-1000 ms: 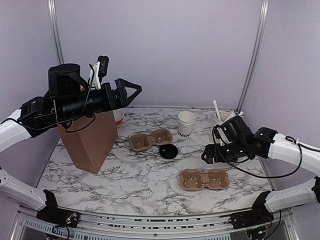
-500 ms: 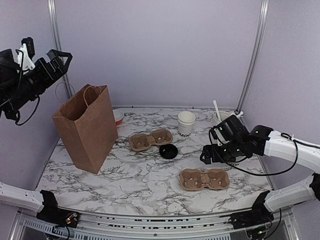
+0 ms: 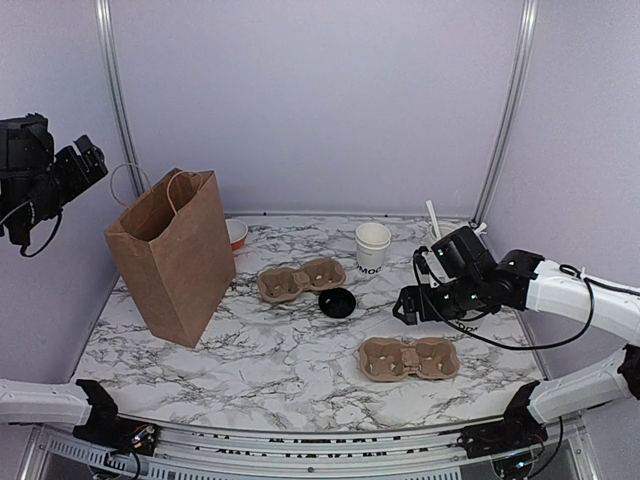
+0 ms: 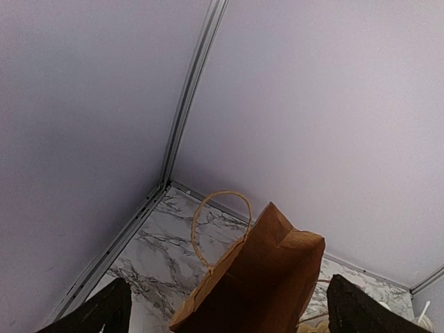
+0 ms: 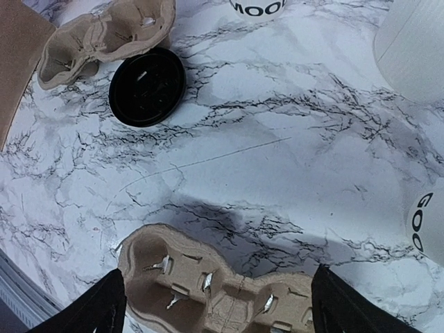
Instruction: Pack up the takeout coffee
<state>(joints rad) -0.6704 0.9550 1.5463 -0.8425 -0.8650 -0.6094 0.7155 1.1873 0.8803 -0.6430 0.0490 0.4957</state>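
Note:
The takeout coffee cup (image 3: pixel 372 246) is white with dark lettering and stands uncovered at the back of the marble table; its base shows in the right wrist view (image 5: pixel 258 5). Its black lid (image 3: pixel 337 302) (image 5: pixel 146 86) lies flat on the table, apart from the cup. My right gripper (image 3: pixel 403 306) (image 5: pixel 216 291) hovers open and empty just right of the lid, above the near cup carrier (image 3: pixel 409 358) (image 5: pixel 208 277). My left gripper (image 3: pixel 88 160) (image 4: pixel 229 309) is open and empty, high at the far left, pointing almost level over the open brown paper bag (image 3: pixel 175 255) (image 4: pixel 263 277) towards the walls.
A second cardboard carrier (image 3: pixel 301 279) (image 5: pixel 104 38) lies by the lid. A small bowl with an orange band (image 3: pixel 237 233) sits behind the bag. A white cup of utensils (image 3: pixel 440 235) stands behind my right arm. Another lettered white cup (image 5: pixel 427 222) is at the right edge.
My left arm has swung from over the bag up and away to the far left. My right gripper has crept a little leftwards towards the lid, still open.

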